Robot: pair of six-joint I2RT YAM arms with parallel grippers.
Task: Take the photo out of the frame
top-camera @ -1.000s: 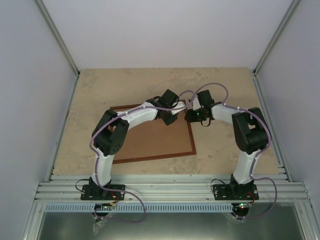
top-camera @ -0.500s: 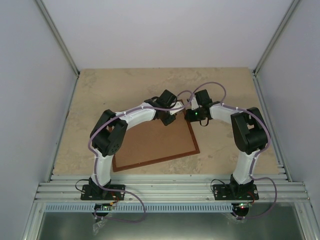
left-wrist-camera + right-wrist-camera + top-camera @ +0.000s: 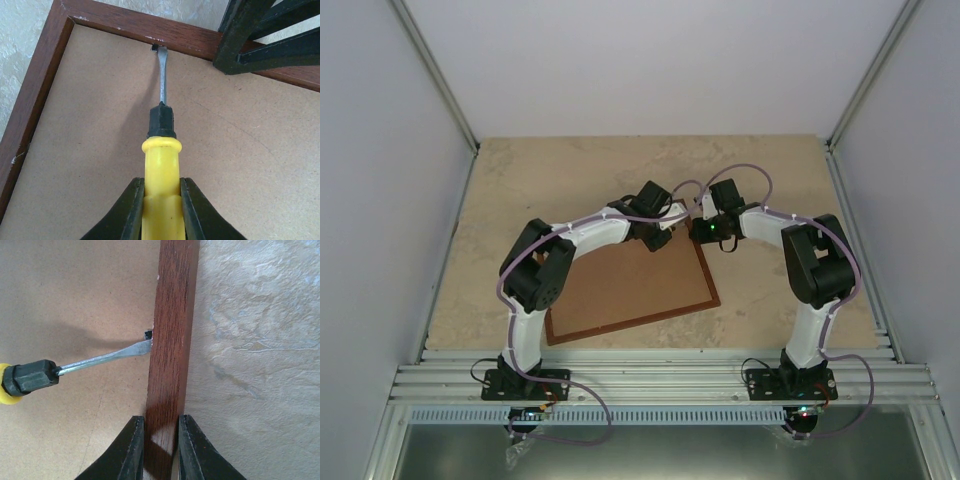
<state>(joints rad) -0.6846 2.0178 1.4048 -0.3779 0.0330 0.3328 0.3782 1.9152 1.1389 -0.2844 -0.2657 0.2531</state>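
The left arm and its gripper block the frame's (image 3: 640,290) far edge; the table (image 3: 550,170) beyond it lies open.

Lab enclosure: white panels (image 3: 650,60), aluminium rails (image 3: 660,381)

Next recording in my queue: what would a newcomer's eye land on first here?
The yellow-handled screwdriver, clamped in the left pincer, stands out. Its flat tip meets a small black tab at the inner edge of the frame. The right pincer grips the reddish-brown rail just beside that tip, and the frame lies brown back side up on the beige table.
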